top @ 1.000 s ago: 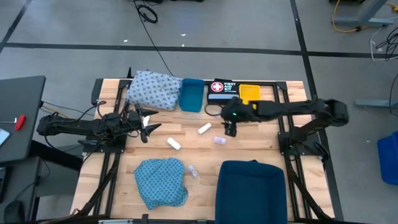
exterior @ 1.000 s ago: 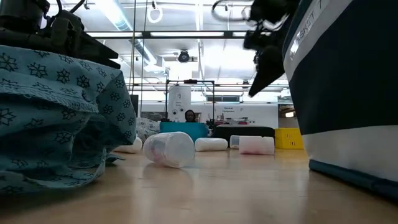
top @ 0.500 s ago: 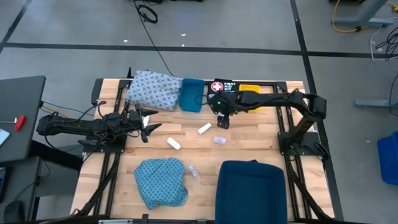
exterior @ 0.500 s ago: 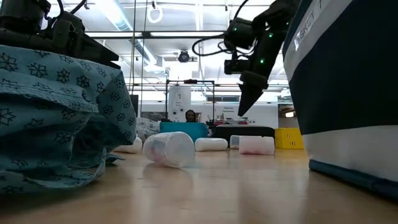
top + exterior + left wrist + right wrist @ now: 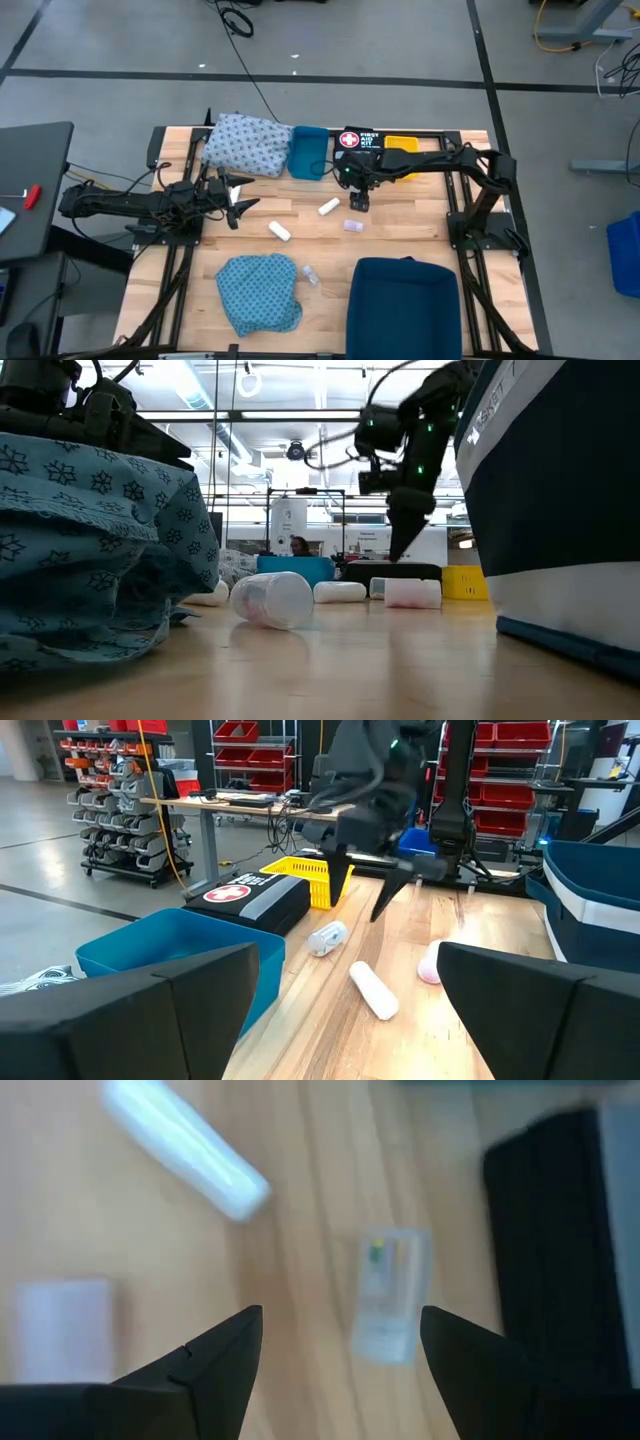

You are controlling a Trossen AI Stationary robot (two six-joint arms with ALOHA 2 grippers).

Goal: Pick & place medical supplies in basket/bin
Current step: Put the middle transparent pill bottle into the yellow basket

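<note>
A clear tube-shaped supply [image 5: 328, 207] lies on the wooden table in front of the black first-aid box [image 5: 358, 142]. Two white rolls [image 5: 279, 231] and two small vials [image 5: 352, 225] [image 5: 310, 275] lie nearby. The whitish-blue cloth [image 5: 245, 143] lies at the far left, the teal cloth [image 5: 258, 290] at the near left. My right gripper [image 5: 358, 201] hangs open above the table and points steeply down. In its wrist view the clear tube [image 5: 390, 1295] shows just ahead of its fingers [image 5: 215, 1360]. My left gripper [image 5: 236, 206] waits open at the left.
A small teal bin [image 5: 309, 152] and a yellow tray [image 5: 402, 150] flank the first-aid box at the far edge. A large dark blue bin [image 5: 405, 305] stands at the near edge, right of centre. Bare wood lies between the rolls and that bin.
My right gripper has swung toward the table's left edge and sunk, from in front of the yellow tray to above the spot beside the clear tube. It has tipped more steeply downward and stayed open. No object has moved.
</note>
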